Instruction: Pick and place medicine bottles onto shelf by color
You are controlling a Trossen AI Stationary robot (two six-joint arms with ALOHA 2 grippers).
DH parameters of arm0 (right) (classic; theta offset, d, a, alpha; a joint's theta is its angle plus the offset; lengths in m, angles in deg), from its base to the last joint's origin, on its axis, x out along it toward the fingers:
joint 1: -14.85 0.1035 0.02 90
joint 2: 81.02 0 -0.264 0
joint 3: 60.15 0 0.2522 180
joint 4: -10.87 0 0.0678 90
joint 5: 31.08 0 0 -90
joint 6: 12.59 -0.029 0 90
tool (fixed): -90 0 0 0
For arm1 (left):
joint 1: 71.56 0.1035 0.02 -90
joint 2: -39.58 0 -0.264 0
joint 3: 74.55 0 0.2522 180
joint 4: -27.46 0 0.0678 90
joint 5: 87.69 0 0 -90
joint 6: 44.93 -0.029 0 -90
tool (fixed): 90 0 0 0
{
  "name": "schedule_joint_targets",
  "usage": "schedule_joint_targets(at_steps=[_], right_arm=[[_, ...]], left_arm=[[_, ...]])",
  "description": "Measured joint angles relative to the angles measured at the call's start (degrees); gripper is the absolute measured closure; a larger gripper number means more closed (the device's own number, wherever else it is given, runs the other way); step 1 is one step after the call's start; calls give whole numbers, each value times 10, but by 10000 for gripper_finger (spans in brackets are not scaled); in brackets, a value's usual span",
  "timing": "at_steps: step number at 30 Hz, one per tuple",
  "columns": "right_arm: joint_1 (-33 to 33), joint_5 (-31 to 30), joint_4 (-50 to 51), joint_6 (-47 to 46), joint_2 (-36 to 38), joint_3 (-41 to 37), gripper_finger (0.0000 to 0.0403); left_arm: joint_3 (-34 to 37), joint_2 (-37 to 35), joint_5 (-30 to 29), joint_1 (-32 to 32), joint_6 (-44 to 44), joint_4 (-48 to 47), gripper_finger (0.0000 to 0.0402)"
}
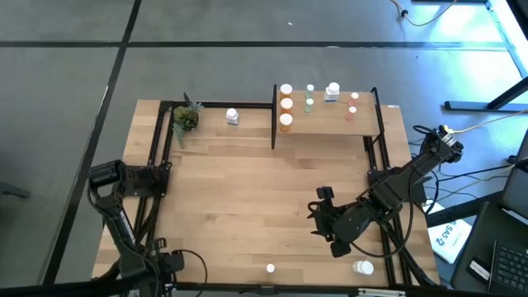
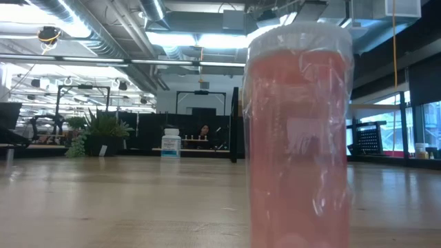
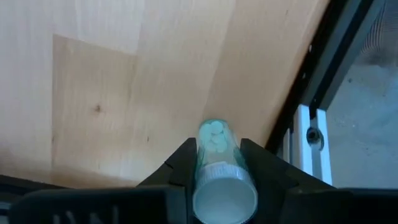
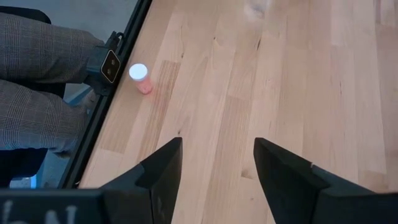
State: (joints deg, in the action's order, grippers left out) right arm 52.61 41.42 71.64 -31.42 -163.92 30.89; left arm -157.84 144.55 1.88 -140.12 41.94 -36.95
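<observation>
A small green bottle (image 3: 216, 140) with a white cap (image 3: 224, 198) stands between the fingers of my left gripper (image 3: 217, 148), near the table's front left corner (image 1: 161, 262). My right gripper (image 4: 217, 162) hangs open over the front right of the table (image 1: 323, 216), with nothing between its fingers. A pinkish-red bottle (image 4: 140, 78) stands upright on the table near the front edge (image 1: 270, 267). It also fills the low view (image 2: 300, 138). The shelf (image 1: 330, 122) at the back right carries orange (image 1: 285, 104), green (image 1: 309, 97), white (image 1: 332, 91) and pink (image 1: 352, 106) bottles. My left gripper pinches the green bottle between its two fingers, on the upper body just below the cap (image 3: 200, 163). The fingers come from above, pointing down. The bottle is upright, cap up. I cannot tell whether its base rests on the table.
A white bottle (image 1: 232, 116) and a small potted plant (image 1: 186, 118) stand at the back left. Another white bottle (image 1: 363, 266) stands at the front right. Black frame rails (image 3: 323, 68) run along the table's edges. A person's legs (image 4: 37, 93) show beyond the front edge.
</observation>
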Motion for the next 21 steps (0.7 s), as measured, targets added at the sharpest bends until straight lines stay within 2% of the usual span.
schedule_joint_targets(at_steps=[10,15,21], right_arm=[[0,0,1,0,0,0,202],[0,0,3,7,0,0,202],[0,0,2,44,0,0,202]], left_arm=[[-5,0,-5,46,-9,-5,312],[-43,0,-37,86,-79,-44,312],[-123,0,-50,148,-190,-159,312]])
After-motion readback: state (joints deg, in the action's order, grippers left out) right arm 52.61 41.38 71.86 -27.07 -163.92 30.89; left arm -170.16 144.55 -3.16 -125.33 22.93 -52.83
